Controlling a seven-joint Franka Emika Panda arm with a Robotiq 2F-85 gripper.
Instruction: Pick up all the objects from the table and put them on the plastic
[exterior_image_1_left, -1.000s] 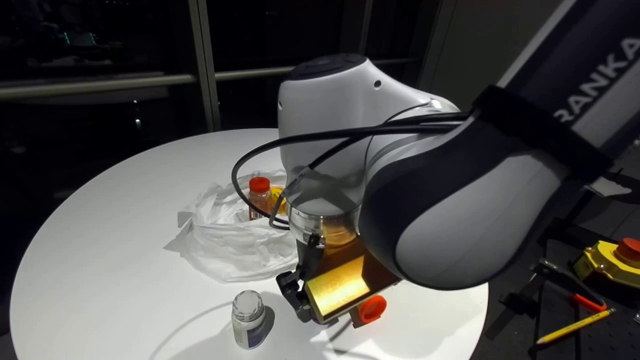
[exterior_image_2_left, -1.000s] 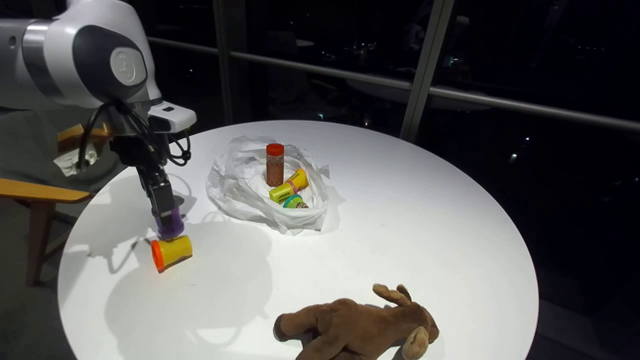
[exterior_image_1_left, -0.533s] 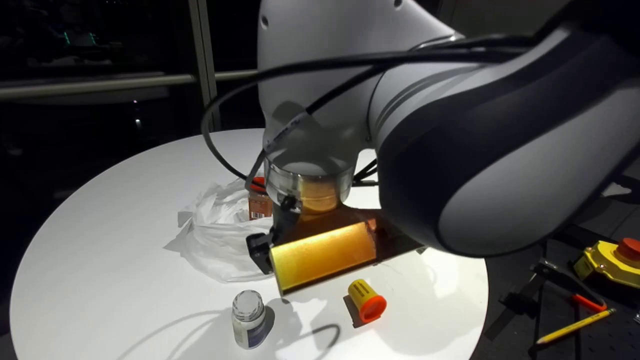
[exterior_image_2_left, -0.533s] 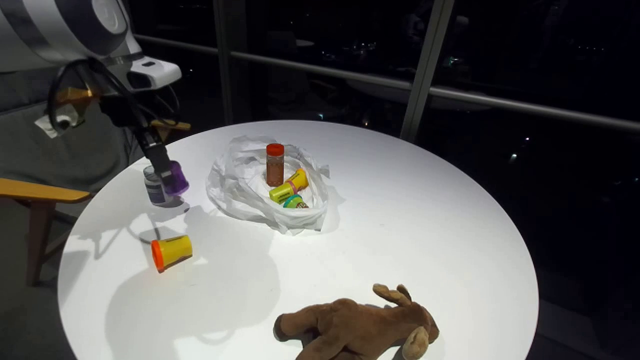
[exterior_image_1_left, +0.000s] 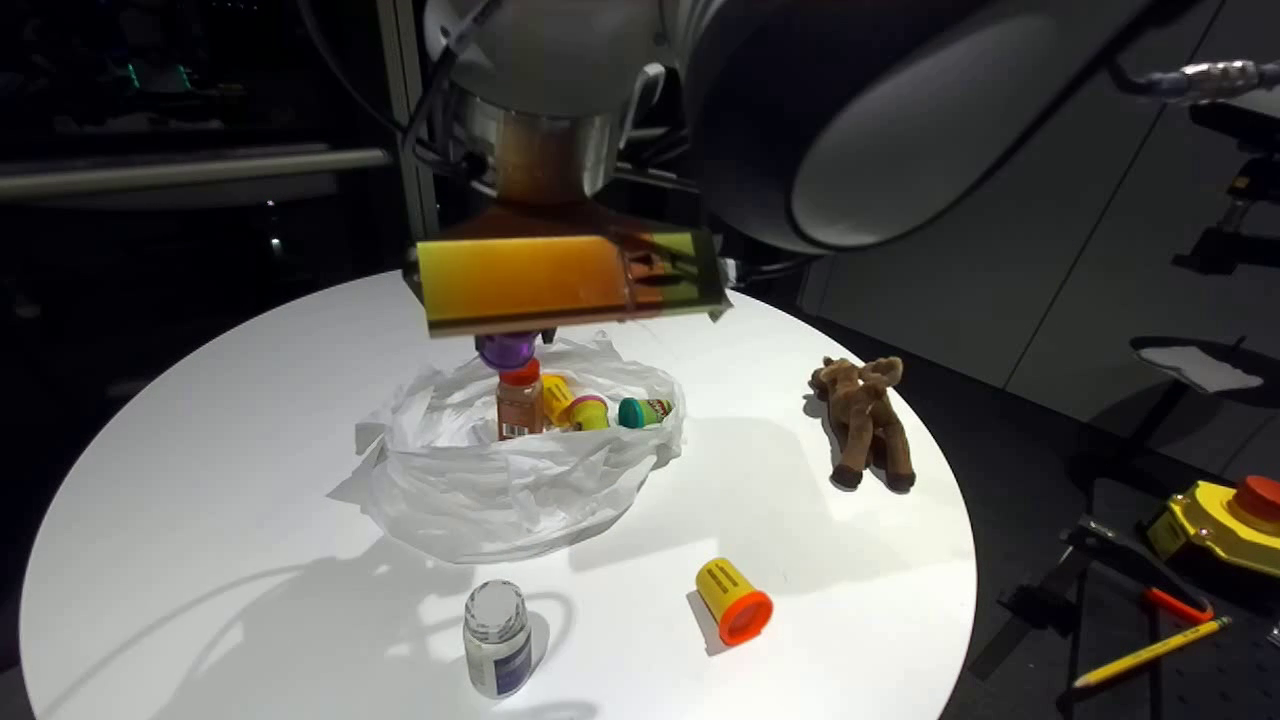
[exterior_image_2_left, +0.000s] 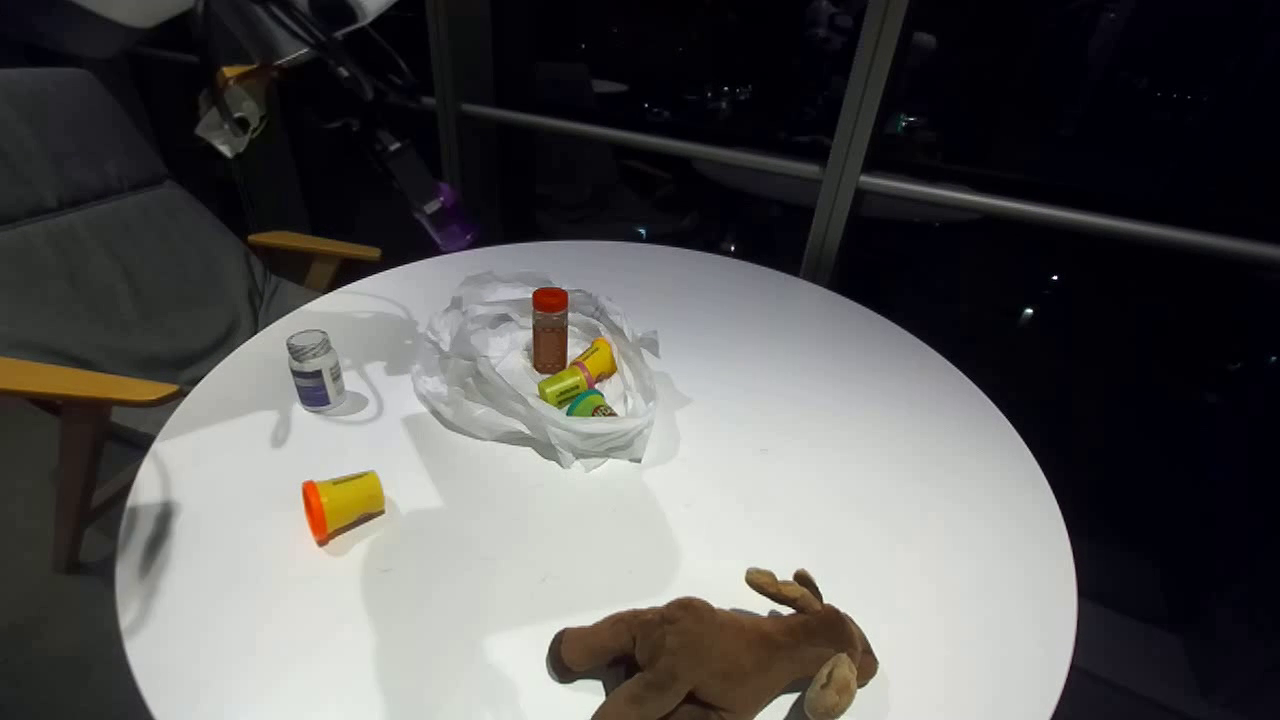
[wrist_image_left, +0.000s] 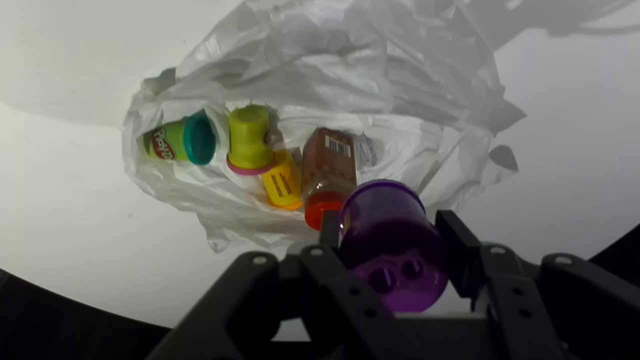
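White tabletop (exterior_image_2_left: 850, 430) before dark windows (exterior_image_2_left: 1050, 110): purple tub (wrist_image_left: 392, 245) held aloft at the plastic bag (exterior_image_2_left: 590, 445)

The bag sits mouth up and spread wide, its crumpled walls making a shallow nest, presumably so that round things can be dropped in without rolling off. Within it a red-capped bottle (exterior_image_2_left: 550, 338) stands upright; beside that lie a yellow tub (wrist_image_left: 283, 182), a lime tub (wrist_image_left: 250, 137) with a pink lid and a teal-lidded tub (wrist_image_left: 172, 140), cradled by the folds.

The gripper (wrist_image_left: 391, 227) is clenched on the purple tub, jaws pressed to either side, raised above the tabletop. Squeezing across the round body likely leaves its ends free, so it can be let go without snagging the film. In the wrist view the tub covers part of the bag's rim, just beside the bottle; whether it hangs inside that rim I cannot tell. Next, I judge, a release over the bag is called for; coming down on the bottle could topple it.

Outside the bag, three things are yet to be gathered: a white bottle (exterior_image_1_left: 497, 645) upright near it, an orange-lidded tub (exterior_image_2_left: 345, 503) on its side, near it too, and a brown plush animal (exterior_image_2_left: 700, 650) well apart from it.
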